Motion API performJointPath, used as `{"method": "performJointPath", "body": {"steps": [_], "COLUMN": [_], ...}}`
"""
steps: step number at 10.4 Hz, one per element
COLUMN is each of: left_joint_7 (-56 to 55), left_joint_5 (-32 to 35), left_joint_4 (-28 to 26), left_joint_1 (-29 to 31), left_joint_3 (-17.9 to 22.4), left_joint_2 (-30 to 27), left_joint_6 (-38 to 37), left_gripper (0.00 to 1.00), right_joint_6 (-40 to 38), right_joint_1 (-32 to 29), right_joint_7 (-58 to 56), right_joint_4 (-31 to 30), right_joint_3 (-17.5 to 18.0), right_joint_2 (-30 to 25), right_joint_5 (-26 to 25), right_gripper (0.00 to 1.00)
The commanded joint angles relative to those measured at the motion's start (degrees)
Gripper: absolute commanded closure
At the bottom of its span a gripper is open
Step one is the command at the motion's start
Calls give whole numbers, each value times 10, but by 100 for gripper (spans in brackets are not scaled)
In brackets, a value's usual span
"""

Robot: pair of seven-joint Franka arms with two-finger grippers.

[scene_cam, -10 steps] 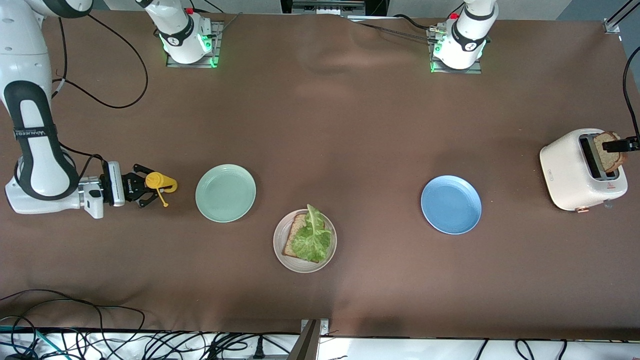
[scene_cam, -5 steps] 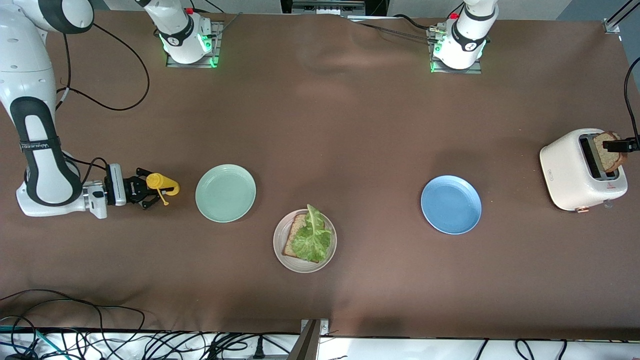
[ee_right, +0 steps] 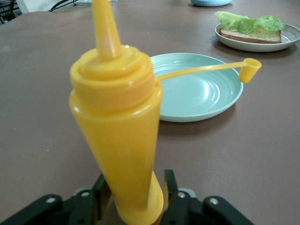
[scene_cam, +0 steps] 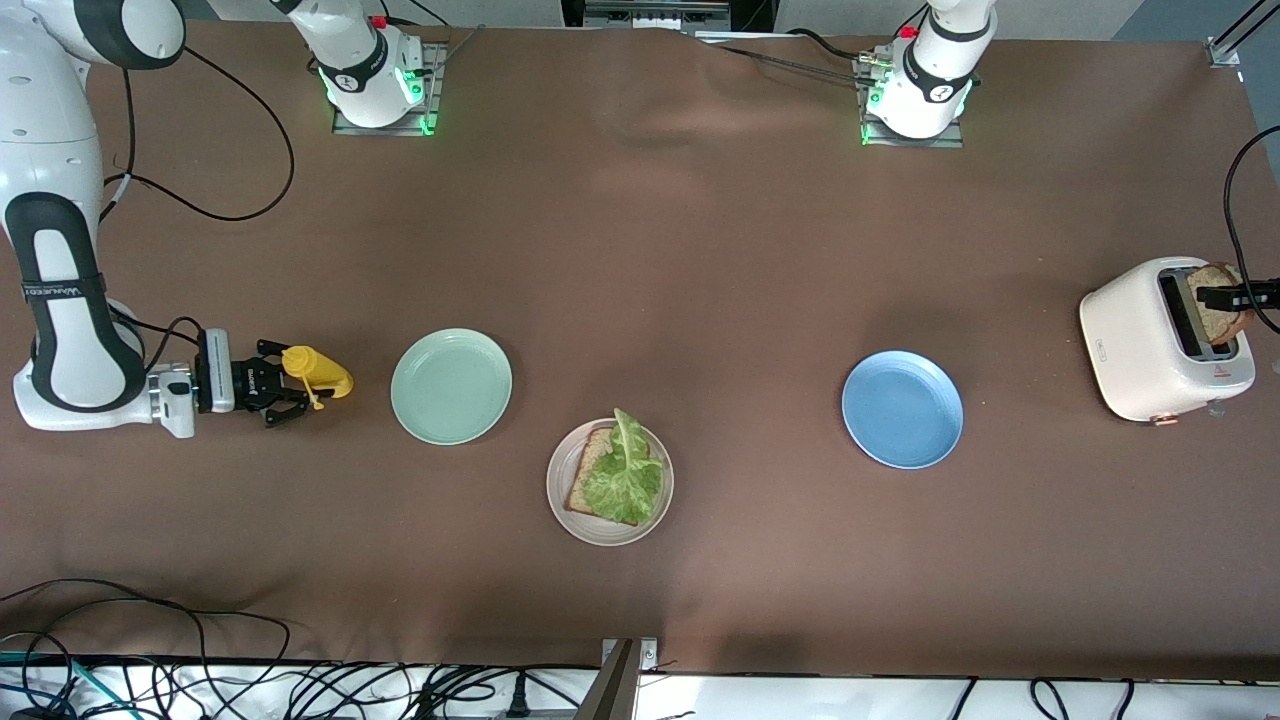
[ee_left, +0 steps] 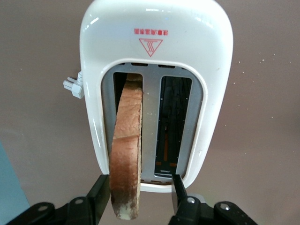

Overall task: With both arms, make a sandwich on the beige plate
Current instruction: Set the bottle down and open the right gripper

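Inspection from the right arm's end of the brown table [scene_cam: 700, 250] toward the left arm's end.

The right gripper [scene_cam: 290, 385] is low at the right arm's end, around the base of a yellow squeeze bottle [scene_cam: 320, 372]. The bottle leans, and its cap hangs out on a thin tether [ee_right: 201, 70]. Whether the jaws actually press the bottle cannot be told.

Beside the bottle is a mint-green plate [scene_cam: 451, 386]. Next along, and nearer the front camera, is the beige plate [scene_cam: 560, 500]. It carries the sandwich so far: one brown toast slice [scene_cam: 585, 485] with a ruffled lettuce leaf [scene_cam: 625, 475] on top. A blue plate [scene_cam: 902, 409] lies farther along, well apart from it.

At the left arm's end stands a white toaster [scene_cam: 1140, 340]. A second toast slice [ee_left: 126, 150] stands up out of one slot. The left gripper [ee_left: 140, 187] is over the toaster with its jaws open to either side of that slice. One finger [ee_left: 102, 194] touches the crust and the other stands clear, so the slice is not clamped.
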Motion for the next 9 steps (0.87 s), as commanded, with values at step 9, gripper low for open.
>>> {"method": "performJointPath", "body": {"steps": [9], "left_joint_7": [45], "left_joint_5": [21], "left_joint_4": [24], "left_joint_1": [0], "left_joint_3": [-23], "left_joint_2": [-42], "left_joint_6": [-37], "left_gripper": [100], "right_joint_6": [1], "right_joint_1": [7], "right_joint_7": [81], "right_joint_4": [15], "right_joint_3": [-42], "right_joint_2": [-139], "right_joint_5": [-99], "right_gripper": [0]}}
